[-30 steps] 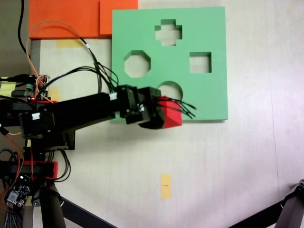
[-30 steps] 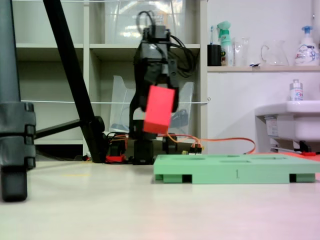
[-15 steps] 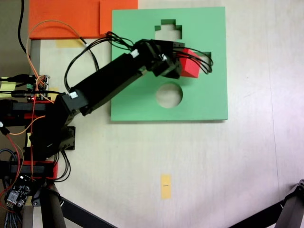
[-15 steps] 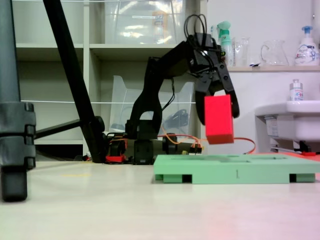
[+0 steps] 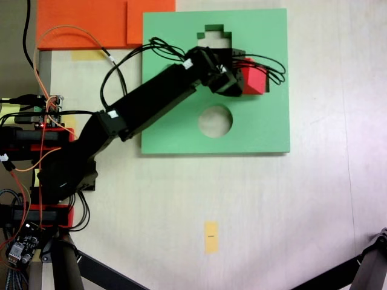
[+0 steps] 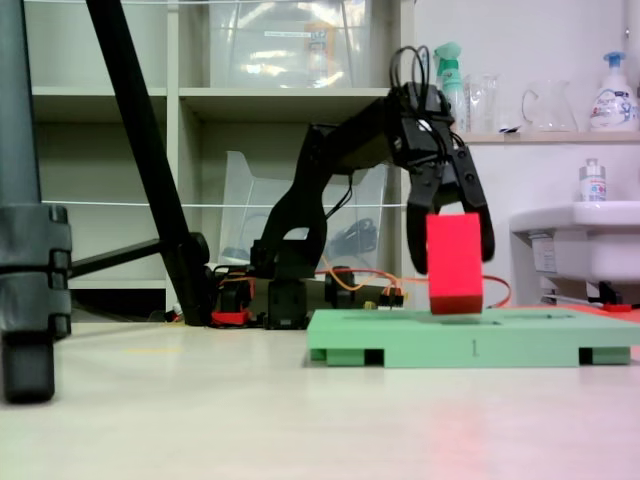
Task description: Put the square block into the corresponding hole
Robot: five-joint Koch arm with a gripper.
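Nearest you in a fixed view, the table (image 6: 200, 420) is carrying the green board (image 6: 470, 348); above its top your hand (image 6: 455, 262) is gripping the red block (image 6: 454, 262) upright, its bottom edge right at the board's surface; from above, the block (image 5: 254, 79) is covering the square hole, beside the round cutout (image 5: 215, 121); the cross cutout (image 5: 213, 31) is lying farther back.

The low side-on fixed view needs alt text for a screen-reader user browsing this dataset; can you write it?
A black robot arm's gripper holds a red foam block upright, its bottom edge at about the top surface of a flat green foam board on the table. Behind stand shelves and a counter with bottles; a dark tripod leg crosses the left foreground.
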